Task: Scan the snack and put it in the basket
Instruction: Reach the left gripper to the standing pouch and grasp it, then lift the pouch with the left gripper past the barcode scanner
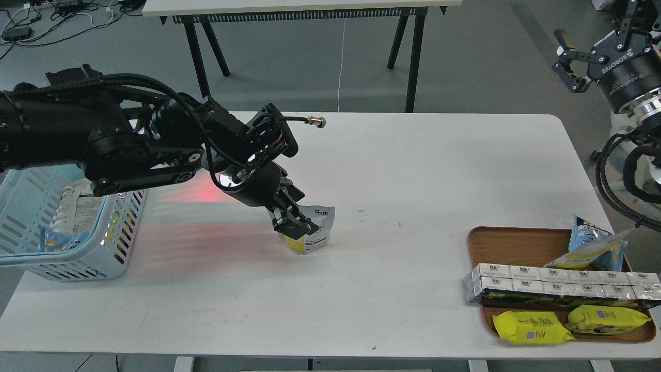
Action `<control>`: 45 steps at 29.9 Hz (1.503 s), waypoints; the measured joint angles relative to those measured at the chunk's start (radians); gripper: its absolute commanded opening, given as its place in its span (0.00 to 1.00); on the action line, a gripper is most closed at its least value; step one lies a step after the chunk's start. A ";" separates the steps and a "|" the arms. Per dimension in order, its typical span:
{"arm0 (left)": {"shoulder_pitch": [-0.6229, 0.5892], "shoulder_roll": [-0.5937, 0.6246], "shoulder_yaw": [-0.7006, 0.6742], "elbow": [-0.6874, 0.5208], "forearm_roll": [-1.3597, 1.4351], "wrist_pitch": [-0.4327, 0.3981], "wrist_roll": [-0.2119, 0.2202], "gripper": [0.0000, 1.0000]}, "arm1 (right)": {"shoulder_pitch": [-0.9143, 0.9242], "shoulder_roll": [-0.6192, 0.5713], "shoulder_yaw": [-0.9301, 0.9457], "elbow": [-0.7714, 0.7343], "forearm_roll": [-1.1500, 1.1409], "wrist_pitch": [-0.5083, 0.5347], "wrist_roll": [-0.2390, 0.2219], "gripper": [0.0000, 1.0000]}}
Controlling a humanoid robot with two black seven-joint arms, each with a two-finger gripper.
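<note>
yellow-and-white snack pouch upright on table, clamped in left end effector; right end effector open

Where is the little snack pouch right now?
In the head view the pouch stands on the white table, left of centre, in the left claw, between the basket and the tray.

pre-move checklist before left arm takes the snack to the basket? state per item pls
1. Left gripper at the snack: ok, fingers on the pouch.
2. Firm grasp: cannot tell, contact partly hidden.
3. Snack still resting on the table: ok, upright at the centre.
4. Basket has room: ok, some packs inside, space left.
5. Table between snack and basket holds nothing: ok.
6. Right gripper out of the way: ok, raised at far right, open.
</note>
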 measured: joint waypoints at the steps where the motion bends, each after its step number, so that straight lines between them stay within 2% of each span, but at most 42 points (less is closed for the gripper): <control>1: 0.002 -0.002 0.010 0.004 0.008 0.007 0.000 0.35 | -0.001 -0.005 0.000 0.004 0.000 0.000 0.000 1.00; 4: 0.005 -0.003 0.029 0.009 0.028 0.037 0.000 0.26 | -0.004 -0.014 0.000 0.011 0.001 0.000 0.000 1.00; 6: 0.005 0.000 0.034 0.009 0.034 0.051 0.000 0.07 | -0.006 -0.015 0.000 0.015 0.001 0.000 0.000 1.00; 9: 0.006 0.006 0.040 0.006 0.046 0.062 0.000 0.00 | -0.011 -0.017 -0.001 0.020 0.004 0.000 0.000 1.00; 21: -0.007 0.092 0.026 -0.059 0.051 0.079 0.000 0.00 | -0.016 -0.040 -0.001 0.040 0.007 0.000 0.000 1.00; 27: -0.102 0.183 0.016 -0.080 0.051 0.079 0.000 0.00 | -0.018 -0.047 -0.001 0.052 0.007 0.000 0.000 1.00; 35: -0.189 0.303 0.017 -0.023 0.115 0.084 0.000 0.00 | -0.017 -0.048 0.004 0.053 0.007 0.000 0.000 1.00; 45: -0.108 0.317 0.016 0.109 0.190 0.086 0.000 0.00 | -0.017 -0.047 0.013 0.053 0.007 0.000 0.000 1.00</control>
